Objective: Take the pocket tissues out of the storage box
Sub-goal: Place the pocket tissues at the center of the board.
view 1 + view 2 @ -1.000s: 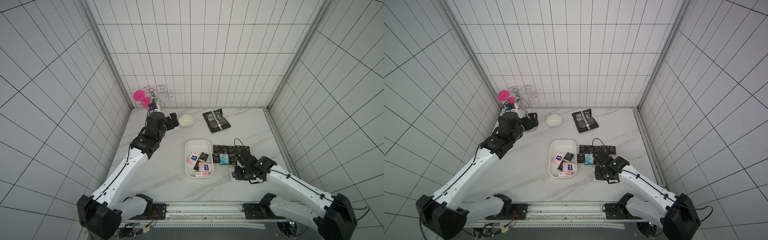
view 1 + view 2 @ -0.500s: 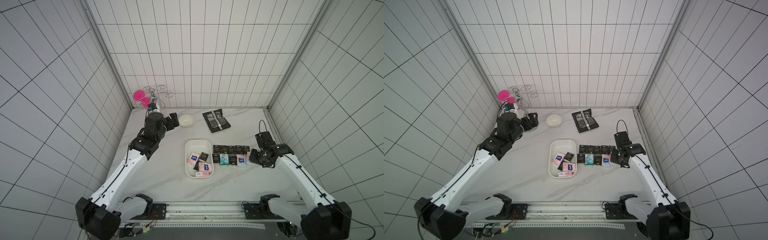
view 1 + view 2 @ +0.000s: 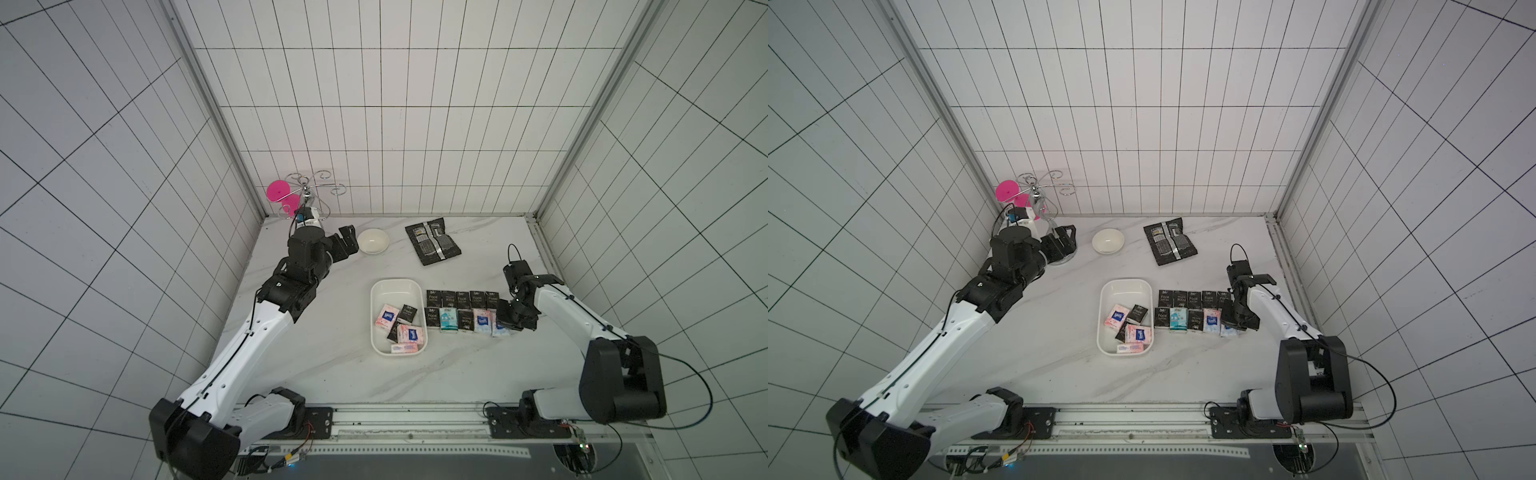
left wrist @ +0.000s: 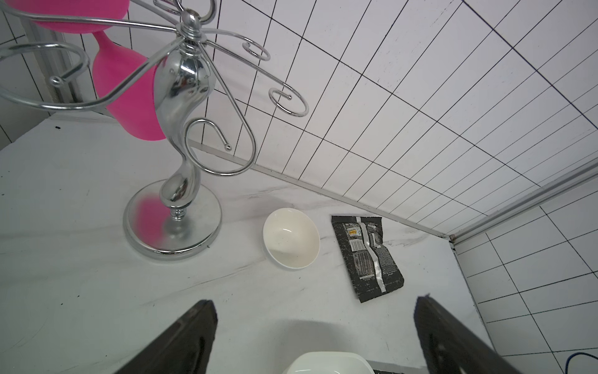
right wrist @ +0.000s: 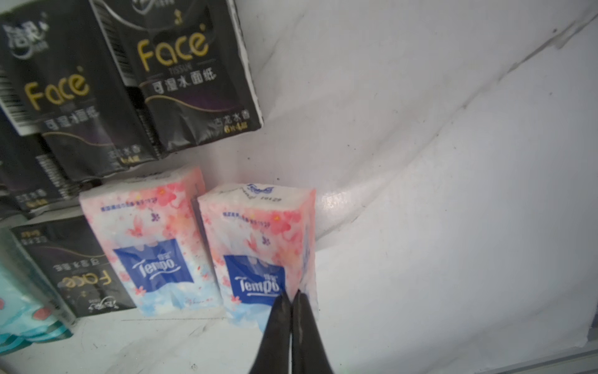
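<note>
Right wrist view: your right pincer (image 5: 291, 299) is clamped on the nearest corner of a pink-white tissue packet (image 5: 255, 233). Likely light, squashy, slick; grip mid-body.

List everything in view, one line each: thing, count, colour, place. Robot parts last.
storage box: one, white, mid-table.
pocket tissues in the box: five, three pink-white and two black, lying loose.
pocket tissues on the table: ten, seven black, two pink-white and one teal, in two rows beside the box.
bowl: one, white, near the back wall.
foil pouch: one, black with a silver strip, at the back.
glass rack: one, chrome, back corner by the left arm.
goblet: one, pink, hanging on the rack.
table: one, white marble.
left gripper: black, open, empty, near the bowl.
right gripper: black, shut on the end pink-white packet of the front row.
</note>
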